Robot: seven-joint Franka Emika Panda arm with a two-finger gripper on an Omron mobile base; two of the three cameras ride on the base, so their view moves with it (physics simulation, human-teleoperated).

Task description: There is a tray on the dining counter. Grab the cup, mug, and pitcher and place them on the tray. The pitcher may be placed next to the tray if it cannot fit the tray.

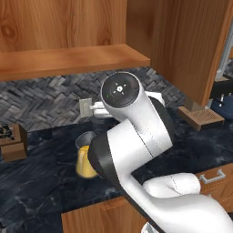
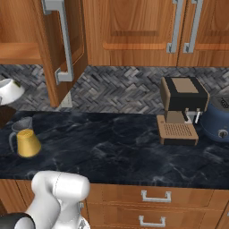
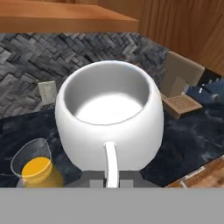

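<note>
My gripper (image 3: pixel 111 180) is shut on the handle of the white mug (image 3: pixel 109 118) and holds it upright in the air above the black wall counter (image 2: pixel 116 147). The mug's rim also pokes in at the left edge of the right base view (image 2: pixel 8 91). Below and to the left of the mug stands the glass pitcher (image 3: pixel 35 168) with yellow-orange liquid, on the counter (image 1: pixel 86 159) (image 2: pixel 27 141), apart from the mug. The tray, the cup and the dining counter are out of view.
A brown coffee machine (image 2: pixel 181 109) and a blue appliance (image 2: pixel 219 118) stand at the right of the counter. An open cabinet door (image 2: pixel 62 44) hangs near the mug. A small wooden box (image 1: pixel 11 141) sits at far left under a shelf (image 1: pixel 68 59).
</note>
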